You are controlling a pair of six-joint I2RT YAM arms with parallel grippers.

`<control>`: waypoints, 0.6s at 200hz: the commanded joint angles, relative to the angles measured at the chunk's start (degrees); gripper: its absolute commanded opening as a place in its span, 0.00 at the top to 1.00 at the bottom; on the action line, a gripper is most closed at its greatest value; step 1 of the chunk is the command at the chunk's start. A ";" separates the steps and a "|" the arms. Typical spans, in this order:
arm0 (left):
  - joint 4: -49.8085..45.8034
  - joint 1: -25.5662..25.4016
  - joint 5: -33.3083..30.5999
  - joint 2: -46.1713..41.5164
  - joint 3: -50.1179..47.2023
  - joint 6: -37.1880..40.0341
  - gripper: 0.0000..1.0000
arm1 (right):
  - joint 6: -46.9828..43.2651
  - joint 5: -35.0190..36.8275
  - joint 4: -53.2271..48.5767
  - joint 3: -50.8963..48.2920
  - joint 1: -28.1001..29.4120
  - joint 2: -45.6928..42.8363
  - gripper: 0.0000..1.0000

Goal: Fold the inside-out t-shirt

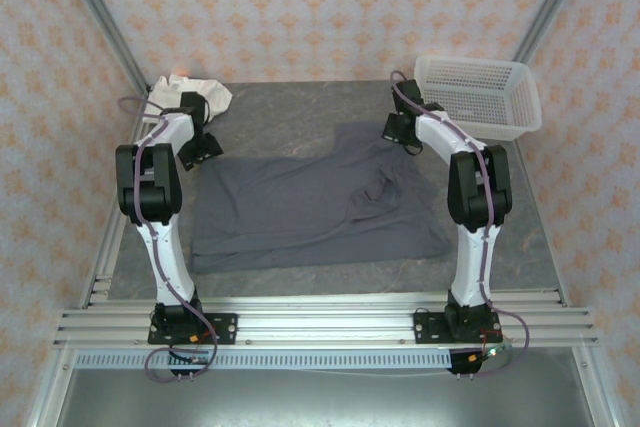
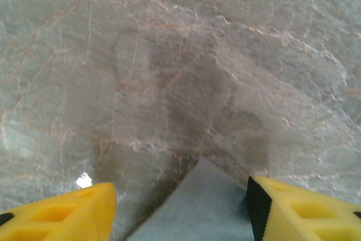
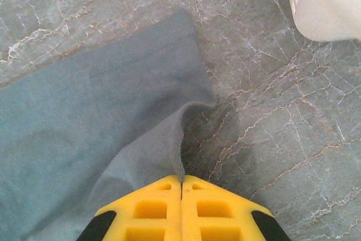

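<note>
The t-shirt (image 1: 315, 207) lay flat in the middle of the table (image 1: 300, 112). Its long side ran from the left edge to the right edge. The right claw (image 3: 181, 180) was shut tight on a pinch of cloth at the shirt's far right part. The left claw (image 2: 180, 198) had its jaws apart, with the shirt's far left corner poking in between them (not pinched yet). From both claws, the rest of the shirt lay toward the near edge.
</note>
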 commanded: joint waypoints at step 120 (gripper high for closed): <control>-3.13 1.69 -3.56 -0.20 1.29 0.32 1.00 | 2.28 9.89 1.78 -7.65 -4.23 -5.45 1.00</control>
